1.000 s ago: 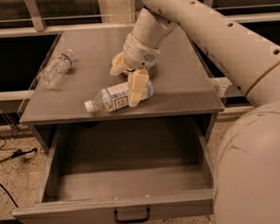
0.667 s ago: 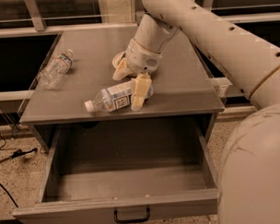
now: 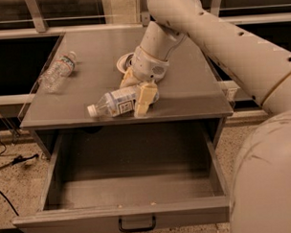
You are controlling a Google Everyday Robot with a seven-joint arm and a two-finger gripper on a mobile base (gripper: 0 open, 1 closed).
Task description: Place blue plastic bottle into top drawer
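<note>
The blue plastic bottle (image 3: 117,101) lies on its side near the front edge of the cabinet top, with its white cap pointing left. My gripper (image 3: 136,88) is down over the bottle's right half and is open. One finger (image 3: 144,97) is in front of the bottle and the other is behind it. The top drawer (image 3: 125,215) stands pulled out below, with nothing in it and its black handle (image 3: 136,225) at the front centre.
A smaller clear bottle (image 3: 57,69) lies at the left edge of the grey cabinet top (image 3: 187,88). My arm reaches in from the upper right and its bulk fills the right side. Cables lie on the floor at the left (image 3: 8,161).
My gripper has come down and a little forward around the bottle. The bottle and the drawer have not moved.
</note>
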